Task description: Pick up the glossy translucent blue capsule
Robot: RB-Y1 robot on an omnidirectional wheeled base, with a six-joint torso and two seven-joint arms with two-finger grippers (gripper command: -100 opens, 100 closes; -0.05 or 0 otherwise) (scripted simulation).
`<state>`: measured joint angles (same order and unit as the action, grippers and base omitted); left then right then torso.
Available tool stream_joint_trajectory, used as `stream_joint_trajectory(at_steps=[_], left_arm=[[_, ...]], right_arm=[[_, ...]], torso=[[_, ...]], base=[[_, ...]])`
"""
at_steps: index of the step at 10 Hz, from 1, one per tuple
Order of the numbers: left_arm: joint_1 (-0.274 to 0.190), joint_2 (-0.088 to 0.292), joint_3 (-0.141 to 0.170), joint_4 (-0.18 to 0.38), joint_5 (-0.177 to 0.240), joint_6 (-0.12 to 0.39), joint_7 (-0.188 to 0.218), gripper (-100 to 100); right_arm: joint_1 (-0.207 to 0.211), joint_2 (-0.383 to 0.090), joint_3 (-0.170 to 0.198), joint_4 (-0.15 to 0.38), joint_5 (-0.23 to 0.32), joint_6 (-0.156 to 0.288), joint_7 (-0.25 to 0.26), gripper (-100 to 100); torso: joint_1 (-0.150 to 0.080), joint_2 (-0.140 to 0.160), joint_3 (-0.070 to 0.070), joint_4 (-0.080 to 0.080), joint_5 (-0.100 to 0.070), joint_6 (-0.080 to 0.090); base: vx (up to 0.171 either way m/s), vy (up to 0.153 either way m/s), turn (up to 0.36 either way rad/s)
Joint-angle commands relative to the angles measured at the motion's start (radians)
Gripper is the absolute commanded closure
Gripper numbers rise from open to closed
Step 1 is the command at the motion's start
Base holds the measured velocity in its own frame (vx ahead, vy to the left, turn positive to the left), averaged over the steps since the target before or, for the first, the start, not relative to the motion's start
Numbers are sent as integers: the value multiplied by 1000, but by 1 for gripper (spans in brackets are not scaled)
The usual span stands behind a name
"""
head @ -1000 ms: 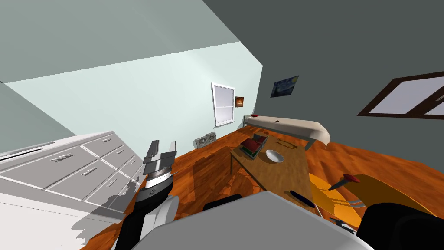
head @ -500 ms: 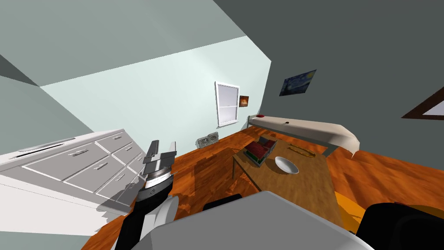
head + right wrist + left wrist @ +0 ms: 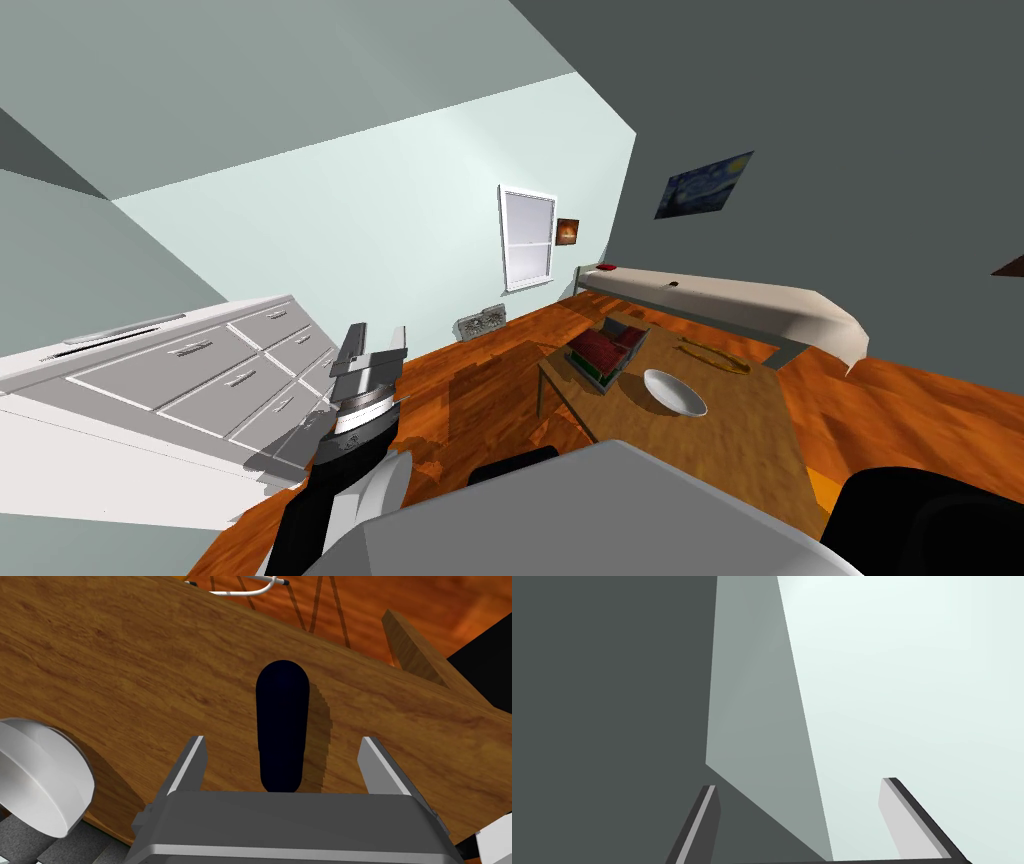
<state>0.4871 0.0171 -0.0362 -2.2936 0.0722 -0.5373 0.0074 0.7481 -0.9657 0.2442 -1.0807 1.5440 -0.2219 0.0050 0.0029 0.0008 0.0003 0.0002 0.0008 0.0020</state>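
On the wooden table [image 3: 125, 666], dark blue capsule [image 3: 281, 701] between spread, empty fingers of the right tool [image 3: 283, 738] (untouched).

wood-grain table top [image 3: 125, 666] matt, dark blue capsule [image 3: 281, 726] smooth and flat-looking, white bowl [image 3: 40, 786] smooth with soft sheen, orange wood floor [image 3: 480, 380] polished look

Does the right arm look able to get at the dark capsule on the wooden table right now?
Probably yes. The right gripper has its fingers open either side of the dark capsule, which lies flat on the table with nothing between; the white bowl sits off to one side.
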Motion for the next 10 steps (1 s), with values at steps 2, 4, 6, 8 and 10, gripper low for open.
stream_joint_trajectory(at_steps=[2, 4, 6, 8, 10], left_arm=[[0, 0, 0, 0, 0, 0, 0, 0], [0, 0, 0, 0, 0, 0, 0, 0], [0, 0, 0, 0, 0, 0, 0, 0], [0, 0, 0, 0, 0, 0, 0, 0], [0, 0, 0, 0, 0, 0, 0, 0]], right_arm=[[-21, 38, 19, 36, -6, 20, 20, -100], [-33, 55, 20, 55, -15, 21, 37, -100], [-34, 57, 20, 57, -16, 21, 43, 100], [-34, 56, 20, 57, -16, 22, 43, 100], [-34, 56, 20, 57, -16, 22, 43, 0]], torso=[[-2, 1, 0, 0, 0, 0], [-4, 1, 0, 0, -1, 0], [0, 1, 0, 0, 0, 0], [0, 1, 0, 0, -1, 0], [0, 1, 0, 0, 0, 0]], base=[[1, -56, 62], [4, -49, 48], [0, -3, -1], [0, 0, 0], [0, 0, 0]])
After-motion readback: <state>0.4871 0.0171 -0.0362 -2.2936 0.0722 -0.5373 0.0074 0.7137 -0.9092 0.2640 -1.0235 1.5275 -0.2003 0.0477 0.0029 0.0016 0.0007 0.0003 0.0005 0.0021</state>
